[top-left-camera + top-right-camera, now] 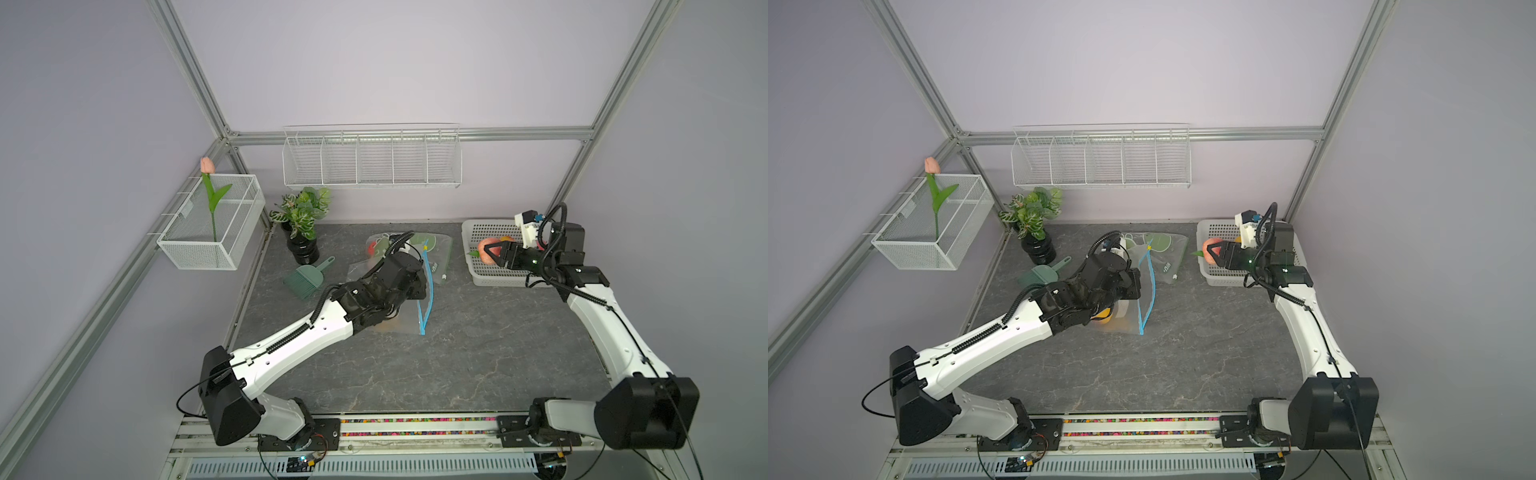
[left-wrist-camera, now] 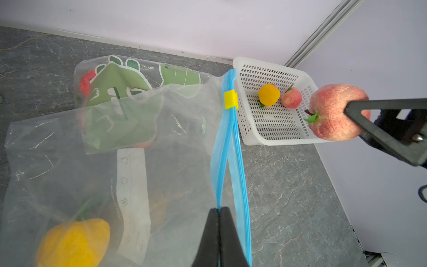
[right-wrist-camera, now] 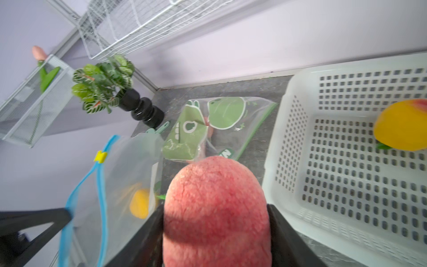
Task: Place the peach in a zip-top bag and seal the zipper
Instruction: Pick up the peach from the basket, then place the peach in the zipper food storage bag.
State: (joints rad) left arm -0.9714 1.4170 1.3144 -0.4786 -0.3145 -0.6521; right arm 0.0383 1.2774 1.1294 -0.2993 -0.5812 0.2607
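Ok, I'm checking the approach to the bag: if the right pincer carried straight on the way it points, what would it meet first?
Probably the green-printed bag, dead ahead past the peach; the blue-zip bag lies off to one side. Depth is unclear.

The bag (image 2: 184, 143) lies mid-table (image 1: 415, 365) with a fruit (image 2: 74, 242) in it, overlapping a second bag (image 1: 436, 249) behind it. The basket (image 1: 482, 230) sits at the right rear with two fruits (image 2: 269, 94) in it. The peach (image 2: 332, 111) hangs at its left edge in the right gripper (image 1: 491, 254). A plant (image 1: 301, 212) stands at the left rear, with a brush (image 1: 305, 278) just before it. A rack (image 1: 372, 164) hangs on the back wall (image 1: 374, 83), and a box (image 1: 216, 232) on the left wall (image 1: 83, 166).
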